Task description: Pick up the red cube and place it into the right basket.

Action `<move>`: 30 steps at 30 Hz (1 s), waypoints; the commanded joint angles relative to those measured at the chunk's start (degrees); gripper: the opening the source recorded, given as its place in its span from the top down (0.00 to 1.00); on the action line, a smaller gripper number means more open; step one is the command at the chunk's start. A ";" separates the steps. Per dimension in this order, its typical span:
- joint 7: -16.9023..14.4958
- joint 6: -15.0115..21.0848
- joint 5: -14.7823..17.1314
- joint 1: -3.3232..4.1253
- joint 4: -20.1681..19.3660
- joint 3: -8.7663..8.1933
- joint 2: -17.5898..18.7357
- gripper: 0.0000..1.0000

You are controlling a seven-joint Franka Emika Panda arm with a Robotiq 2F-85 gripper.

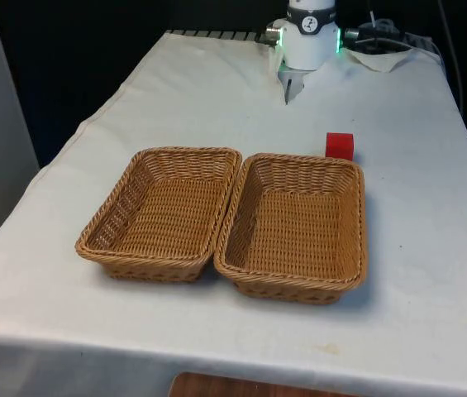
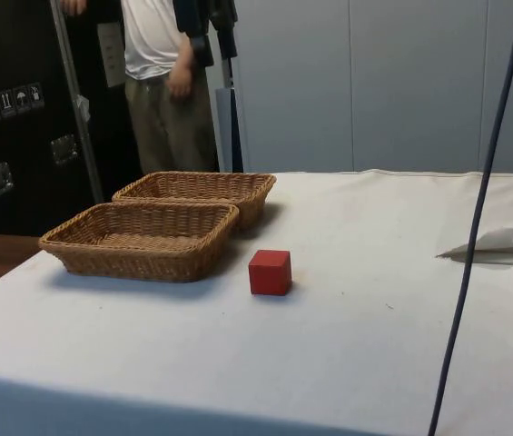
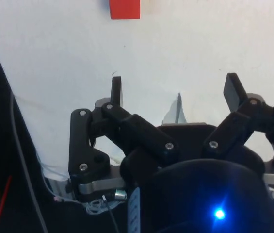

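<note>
the red cube (image 1: 340, 145) sits on the white tabletop (image 1: 415, 207), just beside the far rim of the right basket (image 1: 295, 227) near its corner on the front view's right. a second basket (image 1: 163, 212) lies against that one. the gripper (image 3: 173, 92) hangs above bare cloth, well apart from the cube, jaws spread wide and holding nothing. a person (image 2: 165, 77) stands behind the baskets.

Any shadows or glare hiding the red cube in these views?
Side view: red cube evenly lit, a soft shadow at its base. Front view: cube clear behind the right basket. Wrist view: bright cloth, the open hand dark, cube cut by the frame edge.
</note>
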 commanded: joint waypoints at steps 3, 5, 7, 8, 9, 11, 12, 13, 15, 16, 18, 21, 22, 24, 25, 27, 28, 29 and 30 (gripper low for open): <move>1.72 2.86 -0.63 0.17 -2.64 0.57 -0.80 0.00; 2.29 4.01 -0.63 0.11 -3.84 0.86 -0.97 0.00; 2.86 5.04 -0.52 0.06 -4.93 1.09 -1.15 0.00; 3.15 5.56 -0.52 0.06 -5.44 1.15 -1.20 0.00; 3.44 6.07 -0.46 0.06 -5.96 1.26 -1.26 0.00; 3.95 7.16 -0.40 0.11 -6.99 1.38 -1.38 0.00; 4.24 7.68 -0.34 0.11 -7.51 1.49 -1.43 0.00; 3.61 6.82 -0.06 0.00 -6.99 1.43 -1.03 0.00; 4.98 9.40 -0.29 0.06 -9.11 1.72 -1.60 0.00; 5.21 10.03 -0.29 0.06 -9.68 1.83 -1.66 0.00; 5.67 11.23 -0.23 0.06 -10.71 1.95 -1.83 0.00; 6.47 13.52 -0.06 0.11 -12.61 2.29 -2.01 0.00; 5.79 12.20 0.00 0.00 -11.69 2.23 -1.55 0.00; 6.88 14.67 0.00 0.06 -13.58 2.52 -2.12 0.00; 7.10 15.30 0.00 0.06 -14.09 2.64 -2.18 0.00; 7.51 16.44 0.06 0.06 -14.95 2.81 -2.23 0.00; 7.62 17.13 0.11 0.06 -15.41 2.86 -2.23 0.00; 7.79 18.28 0.23 0.06 -16.21 3.04 -2.12 0.00; 7.39 17.19 0.11 0.00 -15.64 2.98 -1.89 0.00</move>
